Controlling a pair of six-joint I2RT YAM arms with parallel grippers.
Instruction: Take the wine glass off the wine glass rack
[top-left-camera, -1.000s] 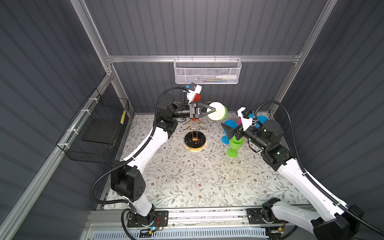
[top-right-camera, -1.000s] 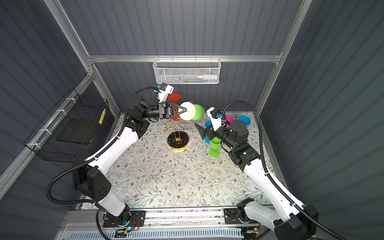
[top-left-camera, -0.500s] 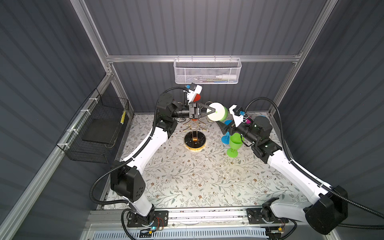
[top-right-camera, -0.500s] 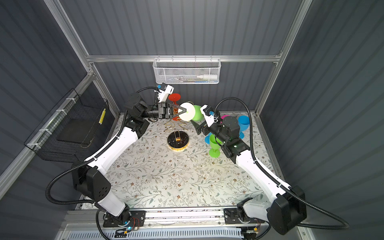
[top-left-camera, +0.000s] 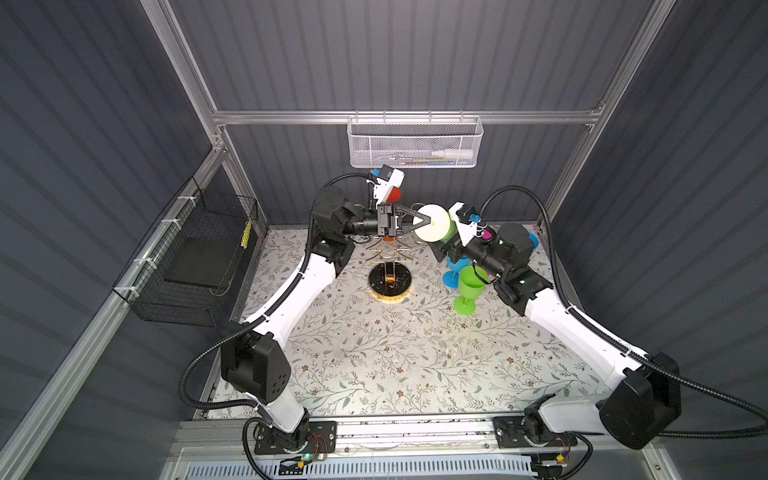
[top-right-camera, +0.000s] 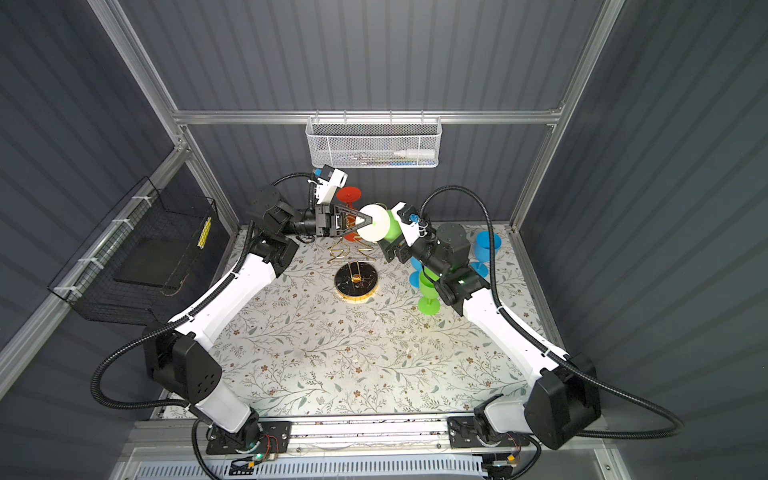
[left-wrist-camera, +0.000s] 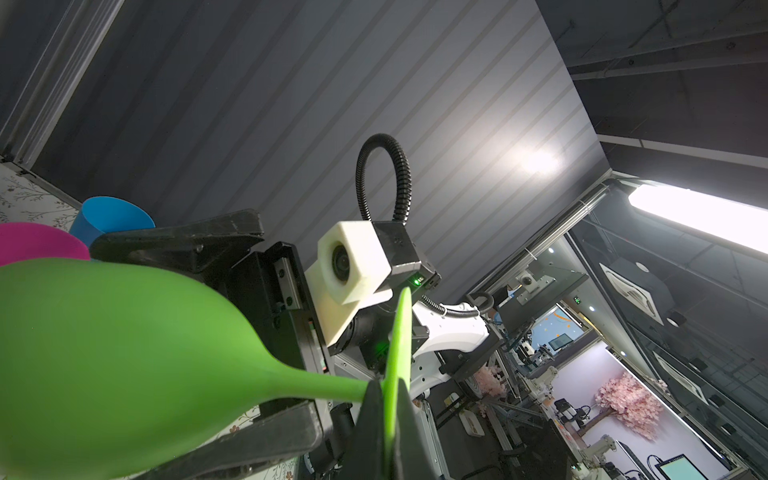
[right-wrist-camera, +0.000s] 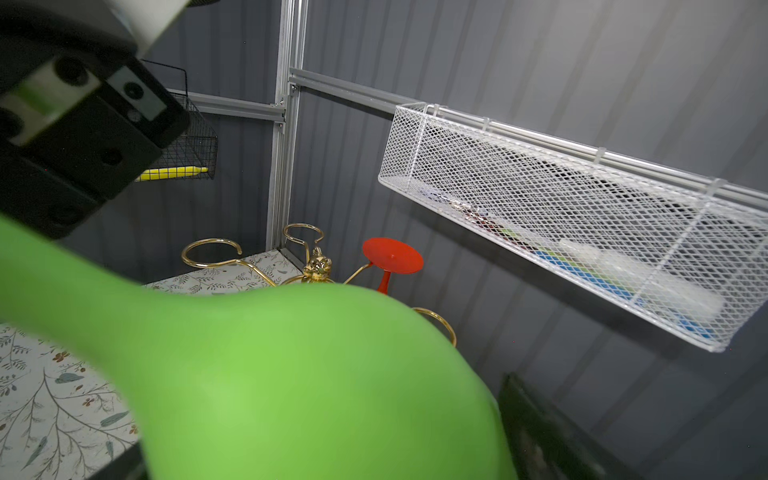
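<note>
Green wine glass (right-wrist-camera: 291, 374) hung tilted, foot up, in air beside top of wine glass rack (top-left-camera: 390, 283), apparently clear of rings. Foot rim pinched in shut left claw (top-left-camera: 427, 220). Long axis ran foot-to-bowl toward right claw (left-wrist-camera: 137, 357); its wide-open jaws straddled bowl, contact unclear.

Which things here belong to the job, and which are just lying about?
Job: left gripper, held green wine glass, right gripper, wine glass rack.
Lying about: standing green glass, blue glasses, pink glass, white mesh basket, black wire basket.
</note>
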